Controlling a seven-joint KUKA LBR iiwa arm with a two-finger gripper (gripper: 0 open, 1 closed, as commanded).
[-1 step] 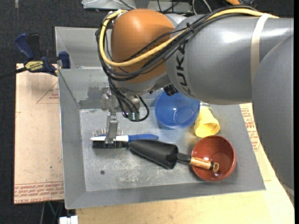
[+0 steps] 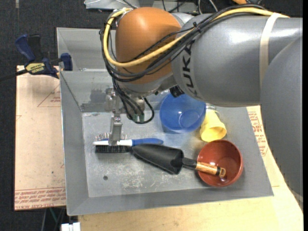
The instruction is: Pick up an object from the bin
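My gripper [image 2: 115, 131] hangs low over the left half of the bin floor, its tip right at the head of a small brush [image 2: 126, 145]. The brush has black bristles on the left and a white and blue handle pointing right. It lies flat on the floor. Just right of it lies a black scoop-shaped tool [image 2: 160, 158] with a wooden handle that runs into a red bowl [image 2: 221, 163].
A blue bowl [image 2: 182, 113] sits behind the brush, partly under the arm. A yellow cup [image 2: 212, 128] lies on its side between the blue and red bowls. The arm and its orange cover hide the bin's back right part.
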